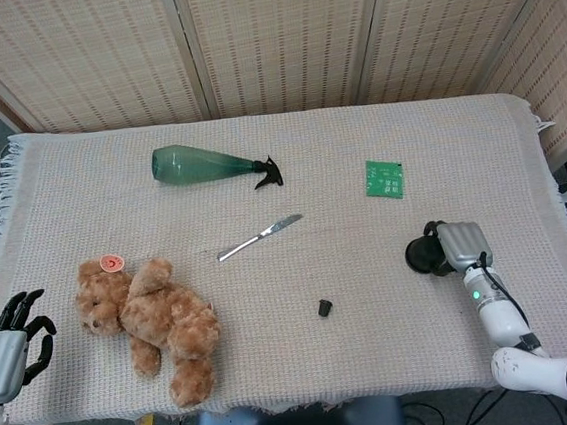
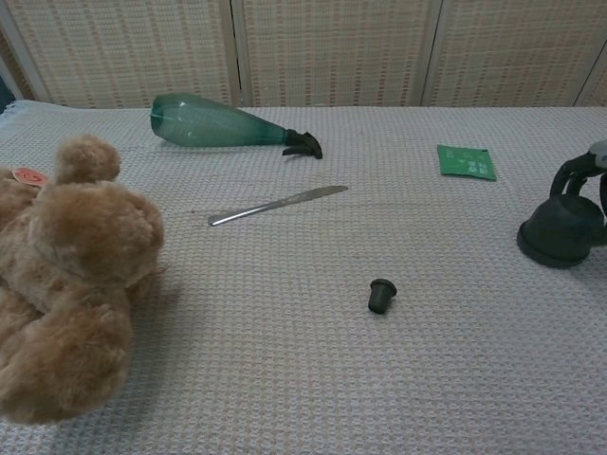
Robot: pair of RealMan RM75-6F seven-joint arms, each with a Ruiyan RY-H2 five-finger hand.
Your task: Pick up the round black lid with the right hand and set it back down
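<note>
The round black lid [image 1: 421,254] [image 2: 558,237] rests on the woven cloth near the table's right side. My right hand [image 1: 462,247] [image 2: 580,173] sits over its right part, dark fingers curled down around the lid's raised top and gripping it. The lid's base still looks to be touching the cloth. My left hand [image 1: 9,339] hangs off the front left corner of the table, fingers apart and holding nothing; only the head view shows it.
A green spray bottle [image 1: 204,164] [image 2: 213,123] lies at the back. A table knife [image 1: 259,237] [image 2: 275,205] lies mid-table, a small black cap [image 1: 325,308] [image 2: 381,295] in front of it. A teddy bear [image 1: 153,320] [image 2: 66,275] lies front left. A green printed packet [image 1: 384,179] [image 2: 466,161] lies behind the lid.
</note>
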